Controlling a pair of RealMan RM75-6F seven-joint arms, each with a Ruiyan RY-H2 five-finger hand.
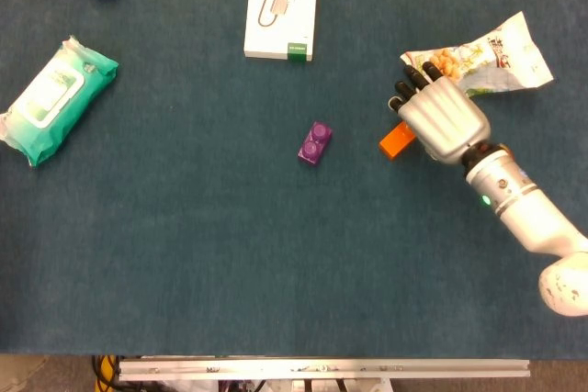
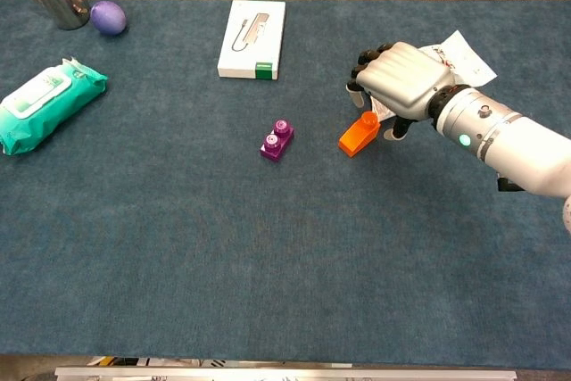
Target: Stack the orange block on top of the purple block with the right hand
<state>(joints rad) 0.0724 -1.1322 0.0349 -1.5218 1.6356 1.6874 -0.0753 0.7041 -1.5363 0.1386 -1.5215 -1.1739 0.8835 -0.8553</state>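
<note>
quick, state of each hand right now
Left hand: not in view.
Right hand: open, fingers apart over the orange block, not holding it.

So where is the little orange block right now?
The orange block lies on the table right of centre in the chest view, just right of the purple block, with the right hand over its far end.
</note>
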